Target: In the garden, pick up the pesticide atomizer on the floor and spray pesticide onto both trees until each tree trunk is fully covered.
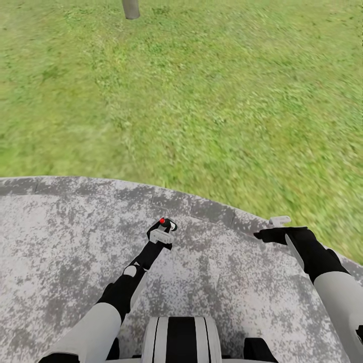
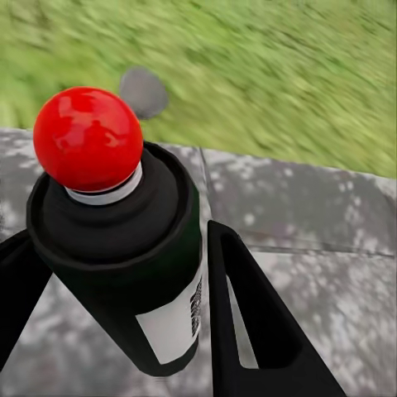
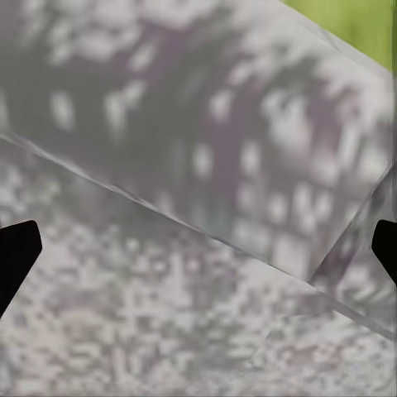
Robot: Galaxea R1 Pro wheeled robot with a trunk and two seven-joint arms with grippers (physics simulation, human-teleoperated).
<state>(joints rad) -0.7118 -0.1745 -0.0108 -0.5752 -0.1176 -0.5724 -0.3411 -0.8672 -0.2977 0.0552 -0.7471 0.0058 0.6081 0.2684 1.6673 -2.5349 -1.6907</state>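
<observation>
While the left gripper (image 1: 162, 233) clamps the pesticide atomizer (image 2: 124, 248) above the mottled grey paving (image 1: 60, 242), the right gripper (image 1: 275, 227) hangs wide open, holding nothing, beside the lawn (image 1: 201, 101).

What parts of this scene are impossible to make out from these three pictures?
- Grey post, head view: cut off by the top edge, so its top and what it is stay unknown.
- Pesticide atomizer, left wrist view: its base ends just above the bottom edge; the label is too small to read.
- Right gripper, right wrist view: its fingertips barely enter at the picture's sides; the paving is blurred.
</observation>
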